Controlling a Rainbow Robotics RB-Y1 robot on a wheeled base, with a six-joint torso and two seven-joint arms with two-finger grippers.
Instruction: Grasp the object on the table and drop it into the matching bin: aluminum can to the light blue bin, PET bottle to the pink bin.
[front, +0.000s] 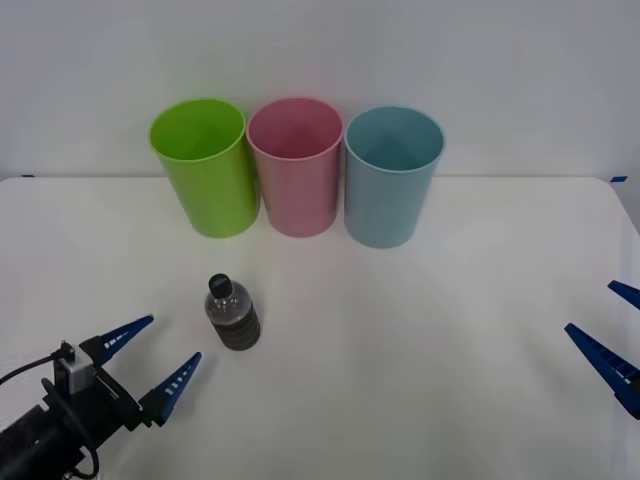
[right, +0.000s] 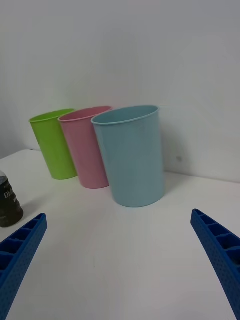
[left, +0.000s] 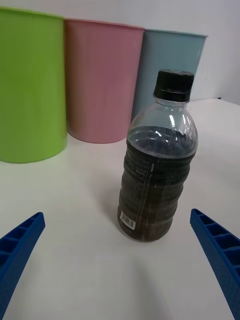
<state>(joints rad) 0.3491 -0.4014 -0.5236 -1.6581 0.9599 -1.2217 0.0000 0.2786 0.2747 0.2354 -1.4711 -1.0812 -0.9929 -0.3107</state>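
White table, barcoded PET bottle

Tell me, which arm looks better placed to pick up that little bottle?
The left. Its open pincer sits just short of the PET bottle, which stands upright between its fingers in the left wrist view. The right pincer waits at the table's right edge, well away.

Our left gripper, the one nearer the PET bottle, has two blue tapered fingers with pale ribbing along their edges, fixed to a black body. A small grey-and-white block sits on that black wrist, and a thin black cable loops from it. Our right gripper, far from the bottle, shows the same blue, ribbed, pointed fingers.
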